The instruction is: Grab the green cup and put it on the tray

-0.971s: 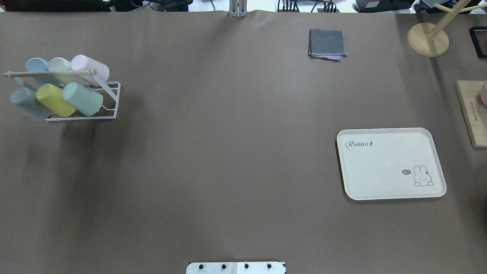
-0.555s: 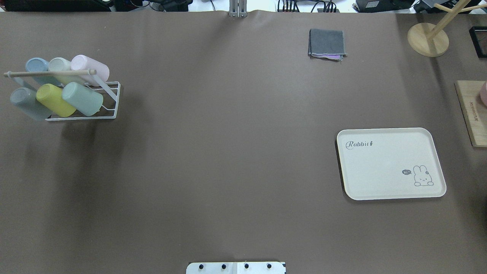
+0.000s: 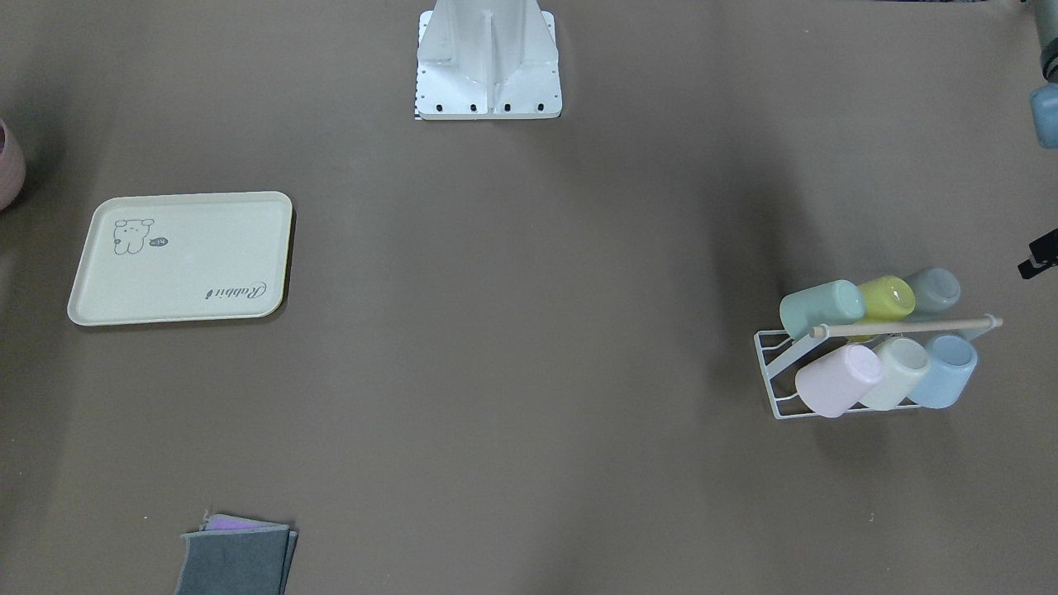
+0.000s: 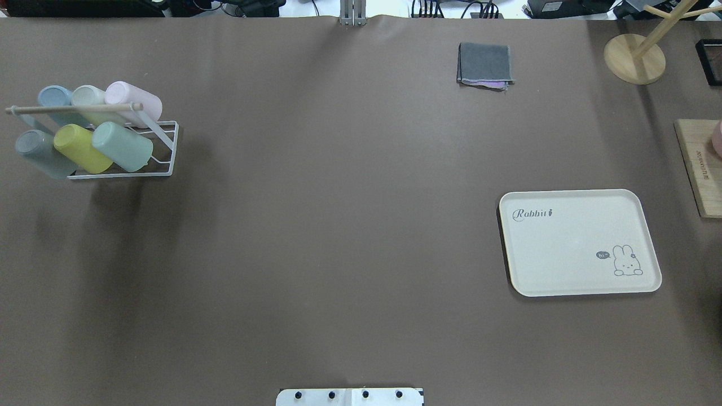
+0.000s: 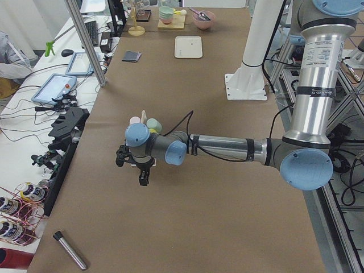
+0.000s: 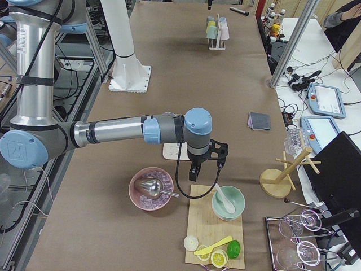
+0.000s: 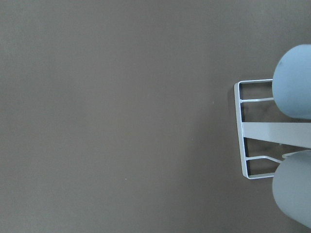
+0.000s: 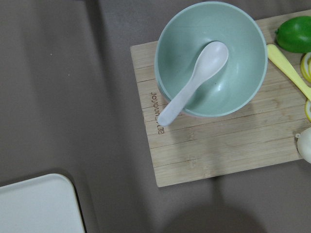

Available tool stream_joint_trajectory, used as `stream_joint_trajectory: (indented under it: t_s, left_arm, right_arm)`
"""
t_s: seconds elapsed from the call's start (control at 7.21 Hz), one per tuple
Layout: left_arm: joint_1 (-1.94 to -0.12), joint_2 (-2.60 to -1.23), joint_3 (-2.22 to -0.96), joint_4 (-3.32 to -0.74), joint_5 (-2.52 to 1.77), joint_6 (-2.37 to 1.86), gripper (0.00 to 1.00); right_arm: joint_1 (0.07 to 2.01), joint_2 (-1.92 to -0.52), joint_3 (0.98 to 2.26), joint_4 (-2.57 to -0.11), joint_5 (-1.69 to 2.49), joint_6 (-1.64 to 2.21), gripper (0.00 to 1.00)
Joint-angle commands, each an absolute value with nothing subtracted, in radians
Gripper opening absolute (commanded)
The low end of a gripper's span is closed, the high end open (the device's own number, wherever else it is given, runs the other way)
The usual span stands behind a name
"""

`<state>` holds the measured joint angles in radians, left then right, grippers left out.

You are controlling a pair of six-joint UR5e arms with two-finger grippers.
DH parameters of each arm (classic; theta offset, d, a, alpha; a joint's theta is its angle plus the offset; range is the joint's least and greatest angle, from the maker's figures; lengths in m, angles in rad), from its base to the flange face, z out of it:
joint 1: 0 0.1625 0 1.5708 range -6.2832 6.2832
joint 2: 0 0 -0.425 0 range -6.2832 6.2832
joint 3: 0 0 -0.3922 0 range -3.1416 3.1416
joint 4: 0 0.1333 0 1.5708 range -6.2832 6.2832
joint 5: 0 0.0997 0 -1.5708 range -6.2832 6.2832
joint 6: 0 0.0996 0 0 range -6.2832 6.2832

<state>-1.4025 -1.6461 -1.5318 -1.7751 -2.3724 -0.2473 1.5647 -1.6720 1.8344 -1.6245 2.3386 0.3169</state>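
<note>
The green cup (image 4: 121,146) is a mint tumbler lying tilted at the front right of a white wire rack (image 4: 163,169), next to a yellow-green cup (image 4: 82,148). It also shows in the front-facing view (image 3: 821,307). The cream tray (image 4: 581,242) lies at the right, with nothing on it, and shows in the front-facing view (image 3: 182,258). My left gripper (image 5: 136,165) hangs beside the rack's outer end. My right gripper (image 6: 206,164) hovers between the tray's corner (image 8: 39,204) and a bamboo board (image 8: 218,141). Both are open.
The rack holds several other cups, among them pink (image 4: 135,100), blue (image 4: 53,96) and grey (image 4: 34,149). A folded grey cloth (image 4: 485,63) and a wooden stand (image 4: 634,59) are at the back. The board carries a mint bowl with spoon (image 8: 211,58).
</note>
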Motion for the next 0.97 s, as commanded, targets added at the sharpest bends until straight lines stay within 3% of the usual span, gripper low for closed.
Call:
stream_joint_trajectory:
  t_s: [0.0, 0.83]
  left_arm:
    - [-1.398, -1.66, -1.554, -1.758, -2.326, -0.25, 0.99]
    - [-1.338, -1.681, -1.634, -1.658, -2.206, -0.253, 0.99]
  right_arm:
    - [1.565, -1.671, 1.833, -1.626, 2.339, 0.318, 1.0]
    - [1.586, -1.669, 1.825, -1.611, 2.335, 0.325, 1.0]
